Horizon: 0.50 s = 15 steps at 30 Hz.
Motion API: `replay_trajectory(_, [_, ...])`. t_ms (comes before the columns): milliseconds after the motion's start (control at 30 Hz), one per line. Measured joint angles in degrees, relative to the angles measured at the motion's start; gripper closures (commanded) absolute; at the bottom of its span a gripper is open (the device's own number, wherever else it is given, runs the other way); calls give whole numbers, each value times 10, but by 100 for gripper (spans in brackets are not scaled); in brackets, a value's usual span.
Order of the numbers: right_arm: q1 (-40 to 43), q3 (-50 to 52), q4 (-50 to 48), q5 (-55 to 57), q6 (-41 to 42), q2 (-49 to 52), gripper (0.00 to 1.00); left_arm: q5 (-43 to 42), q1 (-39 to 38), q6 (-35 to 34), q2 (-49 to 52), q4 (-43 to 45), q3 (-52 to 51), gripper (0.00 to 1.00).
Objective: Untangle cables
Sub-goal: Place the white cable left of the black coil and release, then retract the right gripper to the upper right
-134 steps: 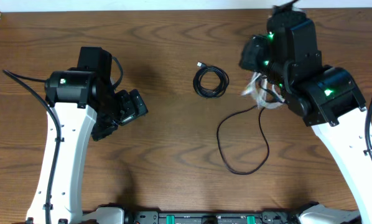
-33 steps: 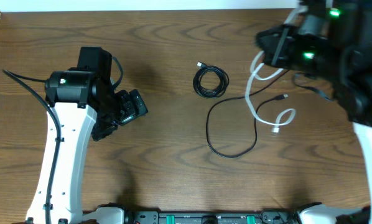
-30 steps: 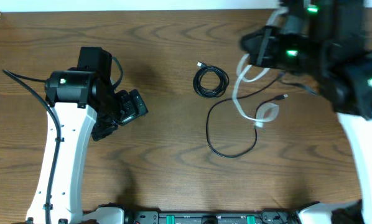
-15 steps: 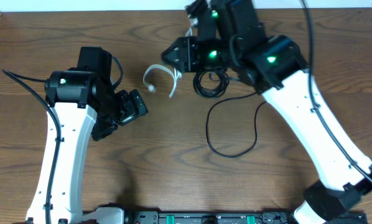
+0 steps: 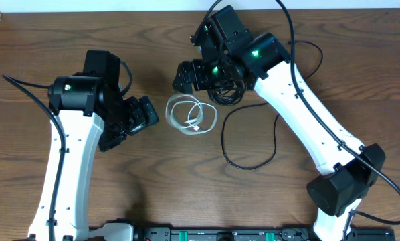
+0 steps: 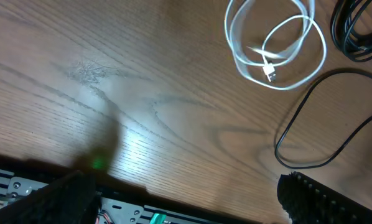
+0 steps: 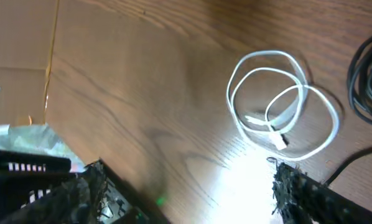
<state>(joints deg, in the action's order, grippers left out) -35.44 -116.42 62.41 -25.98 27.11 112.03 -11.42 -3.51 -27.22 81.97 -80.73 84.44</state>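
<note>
The white cable (image 5: pixel 193 115) lies in loose loops on the table, free of both grippers. Just right of it sits a coiled black cable (image 5: pixel 227 92), partly under my right arm. A second black cable (image 5: pixel 250 144) trails in one wide loop toward the front. My right gripper (image 5: pixel 181 76) hovers above and behind the white cable, open and empty. My left gripper (image 5: pixel 148 114) is open to the left of it. The left wrist view has the white cable (image 6: pixel 276 46) ahead of the left gripper (image 6: pixel 186 205). In the right wrist view the white cable (image 7: pixel 279 106) lies beyond the open right gripper (image 7: pixel 192 199).
A metal rail (image 5: pixel 220 235) runs along the table's front edge. The table's back edge is close behind the right arm. Thick black wires hang from both arms. Crumpled plastic (image 7: pixel 18 140) shows past the table's edge in the right wrist view.
My right arm swung left across the table with the white cable, then opened and let it go. The white cable now rests left of the black coil. The left arm stayed still.
</note>
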Motion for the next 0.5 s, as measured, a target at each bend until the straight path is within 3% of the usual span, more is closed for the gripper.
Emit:
replay_trajectory(67, [0, 0, 0, -13, -9, 0, 16, 0, 0, 0, 0, 0, 0, 1])
replay_trajectory(233, [-7, 0, 7, -30, -42, 0, 1, 0, 0, 0, 0, 0, 0, 1])
replay_trajectory(367, [1, 0, 33, -22, -53, -1, 1, 0, 0, 0, 0, 0, 0, 1])
replay_trajectory(500, [60, 0, 77, -9, -57, -10, 1, 0, 0, 0, 0, 0, 0, 1])
